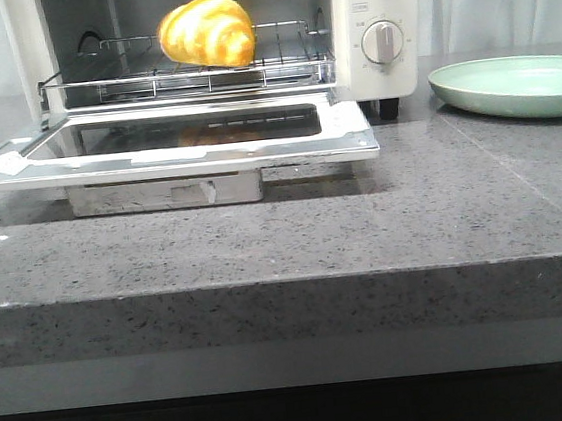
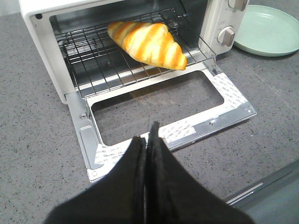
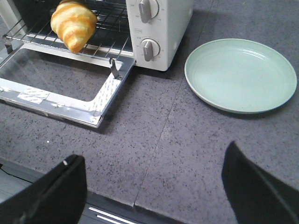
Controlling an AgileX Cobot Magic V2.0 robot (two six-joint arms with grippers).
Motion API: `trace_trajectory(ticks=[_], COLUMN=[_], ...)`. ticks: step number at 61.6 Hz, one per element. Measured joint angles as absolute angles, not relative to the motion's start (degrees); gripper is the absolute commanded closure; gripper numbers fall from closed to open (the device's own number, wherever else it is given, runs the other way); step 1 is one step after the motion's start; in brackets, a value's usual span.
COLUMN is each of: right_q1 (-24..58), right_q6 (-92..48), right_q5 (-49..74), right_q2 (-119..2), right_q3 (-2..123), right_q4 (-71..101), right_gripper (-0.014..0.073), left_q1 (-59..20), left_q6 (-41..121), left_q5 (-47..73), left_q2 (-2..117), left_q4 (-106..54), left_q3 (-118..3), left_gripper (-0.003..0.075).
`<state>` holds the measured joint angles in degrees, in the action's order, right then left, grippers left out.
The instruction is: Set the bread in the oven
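Although the task asks to put the bread in the oven, the bread already lies inside, so these lines tell mostly what remains.

Bread: the glossy golden-yellow croissant-shaped roll with orange-brown stripes (image 1: 207, 32) rests on the wire rack (image 1: 187, 77) of the cream-white toaster oven (image 1: 375, 20), towards the near edge of the rack, nothing holding it.

Door: the glass drop-down door with metal frame (image 1: 164, 147) lies fully open and flat, on the near side of the oven.

Left gripper (image 2: 148, 140): its black fingers are pressed together with nothing between them; it hangs above the near rim of the door.

Right gripper (image 3: 154, 186): its fingers stand wide apart and empty, over the grey speckled stone counter (image 1: 363, 222), near the pale green round plate (image 3: 240, 74), which is to the right of the oven.

Risk: I judge that the roll's tip reaches over the front bar of the rack; if the door is closed, or the rack is bumped, the roll may roll out or be pinched.

Writing: white stickers on the door frame carry small print, too small to read; no brand name is legible.
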<state>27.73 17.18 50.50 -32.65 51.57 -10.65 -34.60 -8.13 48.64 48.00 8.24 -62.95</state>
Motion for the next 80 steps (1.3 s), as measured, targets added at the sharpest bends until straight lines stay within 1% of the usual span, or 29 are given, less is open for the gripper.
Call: trace_trajectory(ticks=[9, 19, 21, 24, 27, 29, 32, 34, 35, 38, 39, 42, 44, 46, 80], right_q1=[27.73, 27.73, 27.73, 27.73, 27.73, 27.73, 27.73, 27.73, 27.73, 27.73, 27.73, 27.73, 27.73, 27.73, 27.73], right_q6=[16.83, 16.68, 16.68, 16.68, 16.68, 16.68, 16.68, 16.68, 16.68, 16.68, 16.68, 16.68, 16.68, 16.68, 16.68], right_q5=[55.08, 55.88, 56.1, 56.31, 56.7, 56.7, 56.82, 56.82, 56.82, 56.82, 56.82, 56.82, 56.82, 56.82, 57.32], right_q2=[-31.76, -31.76, -31.76, -31.76, -31.76, -31.76, -31.76, -31.76, -31.76, -31.76, -31.76, -31.76, -31.76, -31.76, -31.76], right_q3=[51.31, 51.31, 51.31, 51.31, 51.31, 51.31, 51.31, 51.31, 51.31, 51.31, 51.31, 51.31, 51.31, 51.31, 51.31], right_q4=[-10.65, -10.75, -10.75, -10.75, -10.75, -10.75, -10.75, -10.75, -10.75, -10.75, -10.75, -10.75, -10.75, -10.75, -10.65], right_gripper=[-0.001, -0.001, -0.0007, 0.0021, 0.0085, 0.0153, 0.0289, 0.0362, 0.0417, 0.0521, 0.0571, 0.0673, 0.0717, 0.0706, 0.0712], left_q1=[-34.6, -34.6, -34.6, -34.6, -34.6, -34.6, -34.6, -34.6, -34.6, -34.6, -34.6, -34.6, -34.6, -34.6, -34.6], left_q6=[-8.13, -8.13, -8.13, -8.13, -8.13, -8.13, -8.13, -8.13, -8.13, -8.13, -8.13, -8.13, -8.13, -8.13, -8.13], left_q5=[48.74, 48.74, 48.74, 48.74, 48.78, 48.78, 48.78, 48.78, 48.88, 48.88, 48.88, 48.88, 48.88, 48.88, 49.11], left_q2=[48.0, 48.0, 48.0, 48.0, 48.0, 48.0, 48.0, 48.0, 48.0, 48.0, 48.0, 48.0, 48.0, 48.0, 50.2], left_q4=[8.24, 8.24, 8.24, 8.24, 8.24, 8.24, 8.24, 8.24, 8.24, 8.24, 8.24, 8.24, 8.24, 8.24, 8.24], left_q3=[-62.95, -62.95, -62.95, -62.95, -62.95, -62.95, -62.95, -62.95, -62.95, -62.95, -62.95, -62.95, -62.95, -62.95, -62.95], left_gripper=[0.0739, 0.0739, 0.0739, 0.0739, 0.0739, 0.0739, 0.0739, 0.0739, 0.0739, 0.0739, 0.0739, 0.0739, 0.0739, 0.0739, 0.0739])
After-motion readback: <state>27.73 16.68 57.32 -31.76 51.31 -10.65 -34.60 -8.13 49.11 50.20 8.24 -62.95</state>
